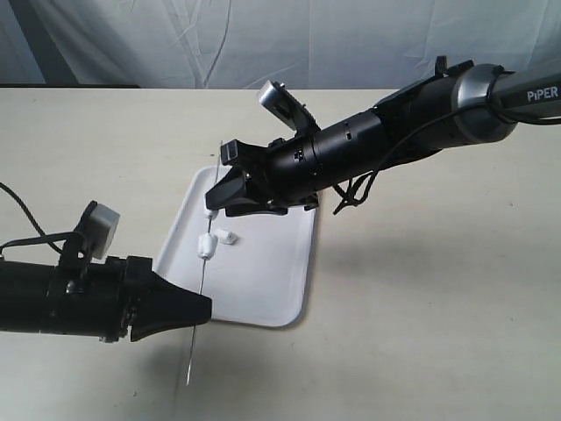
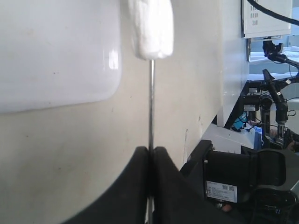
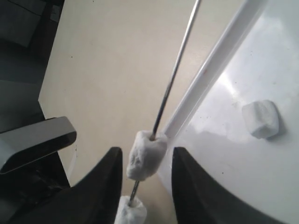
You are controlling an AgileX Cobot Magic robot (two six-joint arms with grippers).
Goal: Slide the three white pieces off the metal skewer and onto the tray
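Left gripper [image 2: 151,151]: jaws clenched on metal skewer [image 1: 191,355]. Right gripper [image 1: 214,200]: jaws released, straddling one threaded white piece [image 3: 145,155]. Loose white piece [image 1: 227,236] on tray [image 1: 280,294].

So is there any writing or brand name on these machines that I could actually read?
"PiPER": white letters on the grey segment of the right arm, exterior view.
White sticker on a black box in the background of the left wrist view: printed, but too small to read.
No other text shows in any view.
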